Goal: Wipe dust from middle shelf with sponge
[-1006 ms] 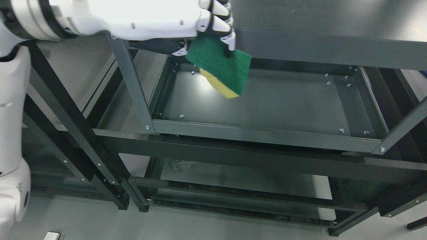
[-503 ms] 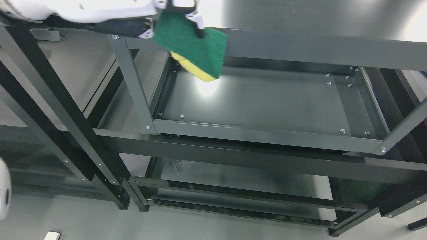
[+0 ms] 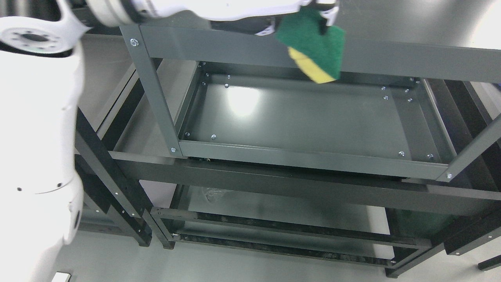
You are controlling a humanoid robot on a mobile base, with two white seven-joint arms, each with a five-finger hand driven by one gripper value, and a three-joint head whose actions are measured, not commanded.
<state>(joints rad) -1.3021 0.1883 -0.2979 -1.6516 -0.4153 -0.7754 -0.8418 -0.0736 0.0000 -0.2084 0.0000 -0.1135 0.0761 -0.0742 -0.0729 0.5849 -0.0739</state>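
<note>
While the left arm (image 3: 43, 129) is reaching in from the picture's left and across the top edge, the sponge (image 3: 315, 49) is being held at its upper end by the left robot hand (image 3: 323, 9), of which only a few white and black fingertips are being shown below the frame's top; those fingers are being kept closed on the sponge. The sponge is being seen as a flat rectangular pad, with a rough, fibrous dark green scouring face turned toward the camera and a smoother yellow foam layer showing along its lower left edge and bottom corner. It is being hung tilted, one corner pointing down, in front of the top rail of the rack (image 3: 391, 58) and above the far side of the middle shelf (image 3: 305, 117), apart from the shelf's surface. The shelf is being presented as a shallow rectangular tray of dark grey painted metal, smooth and slightly glossy, with a bright patch of reflected light near its far left corner and small silver bolts along its edges. The rack's posts and rails are being shown as flat angular steel sections, and the arm's shell as smooth white plastic.
</note>
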